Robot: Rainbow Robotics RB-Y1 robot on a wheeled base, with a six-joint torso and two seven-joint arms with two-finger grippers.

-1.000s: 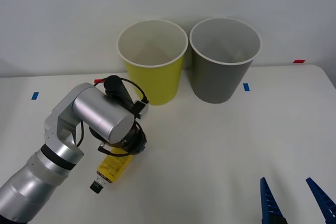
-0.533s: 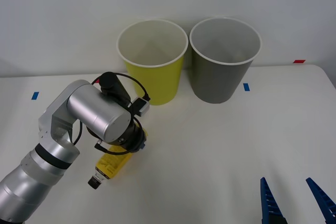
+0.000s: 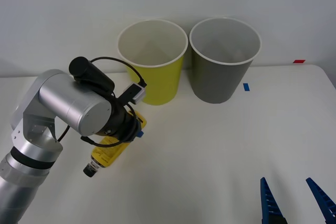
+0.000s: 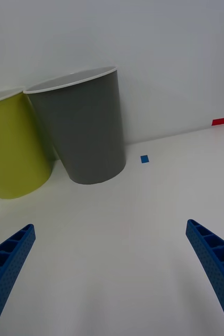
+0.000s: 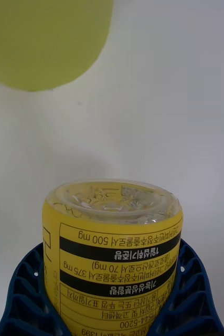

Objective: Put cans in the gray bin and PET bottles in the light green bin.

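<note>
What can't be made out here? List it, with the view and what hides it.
- Front view: left gripper fingers on the PET bottle, hidden behind the wrist.
- Front view: bottoms of the light green bin and gray bin, hidden by their walls.
- Left wrist view: the bottle's cap end, cut off by the edge.

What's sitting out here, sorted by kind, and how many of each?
Bins: 2, the light green bin and the gray bin.
Bottles: 1, the PET bottle held in the left gripper.
Tape marks on the table: 2.
Total: 5.
</note>
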